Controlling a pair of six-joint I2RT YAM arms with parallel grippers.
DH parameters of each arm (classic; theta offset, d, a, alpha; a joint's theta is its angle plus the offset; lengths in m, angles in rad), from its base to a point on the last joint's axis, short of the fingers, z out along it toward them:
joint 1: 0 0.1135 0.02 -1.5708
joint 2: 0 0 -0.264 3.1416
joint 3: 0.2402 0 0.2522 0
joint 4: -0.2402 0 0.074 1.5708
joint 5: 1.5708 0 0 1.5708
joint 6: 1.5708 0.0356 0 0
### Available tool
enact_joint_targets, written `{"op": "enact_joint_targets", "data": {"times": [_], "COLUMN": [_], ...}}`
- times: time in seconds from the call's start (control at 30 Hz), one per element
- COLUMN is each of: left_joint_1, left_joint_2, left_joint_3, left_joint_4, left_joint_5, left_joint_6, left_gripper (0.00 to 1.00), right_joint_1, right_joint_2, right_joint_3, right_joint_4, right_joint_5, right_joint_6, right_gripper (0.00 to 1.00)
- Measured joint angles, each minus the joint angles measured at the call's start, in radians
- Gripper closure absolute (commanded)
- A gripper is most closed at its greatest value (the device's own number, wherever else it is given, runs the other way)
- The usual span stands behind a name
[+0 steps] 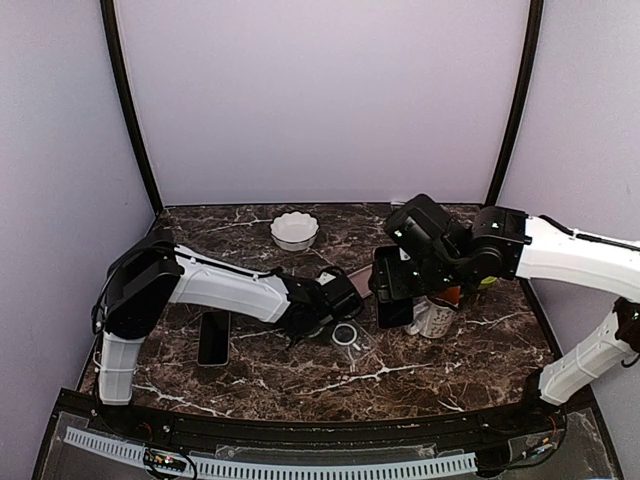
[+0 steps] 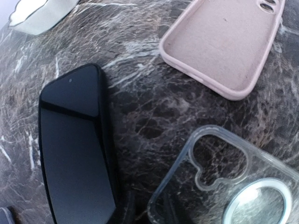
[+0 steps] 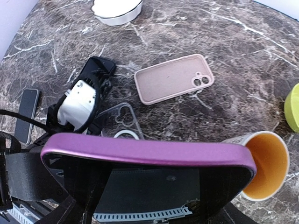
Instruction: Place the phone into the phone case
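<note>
Pinching the purple-edged, dark-screened phone (image 3: 149, 151) across its width in the right gripper (image 1: 395, 272), aloft, apart from the pale pink silicone case (image 3: 173, 80) lying hollow-up. Hovering low by the clear plastic case (image 2: 224, 196) with the left gripper (image 1: 332, 305); cannot tell its jaws, perhaps narrowed.

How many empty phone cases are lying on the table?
2. The pink case lies open side up; the clear case lies beside it, next to the black phone. Others may be hidden.

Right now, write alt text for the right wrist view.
A purple-edged phone gripped by the right gripper fills the foreground. Beyond it, on the marble table, are an open pink case, a clear case by the left gripper, and an orange-lined cup.
</note>
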Motion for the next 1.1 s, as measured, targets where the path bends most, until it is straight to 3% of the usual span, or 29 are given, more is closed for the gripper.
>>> {"op": "enact_joint_targets", "data": {"times": [0.13, 0.3, 0.47, 0.7, 1.1], "left_joint_1": [-0.001, 0.018, 0.125, 0.257, 0.296], "left_joint_2": [-0.039, -0.167, -0.342, -0.500, -0.541], "left_joint_3": [-0.053, -0.156, -0.214, -0.363, -0.559], "left_joint_4": [0.037, 0.073, 0.137, 0.216, 0.328], "left_joint_5": [0.001, 0.040, 0.159, 0.229, 0.243], "left_joint_6": [-0.002, 0.066, 0.146, 0.203, 0.183], "left_gripper": [0.46, 0.37, 0.30, 0.09, 0.05], "right_joint_1": [0.000, 0.000, -0.011, -0.048, -0.100], "right_joint_2": [0.018, 0.064, 0.153, 0.379, 0.573], "right_joint_3": [-0.022, -0.022, 0.018, 0.176, 0.237], "right_joint_4": [0.051, 0.081, 0.088, 0.111, 0.124], "right_joint_5": [-0.063, -0.111, -0.187, -0.257, -0.309], "right_joint_6": [-0.054, -0.143, -0.272, -0.444, -0.591], "right_gripper": [1.00, 1.00, 1.00, 1.00, 1.00]}}
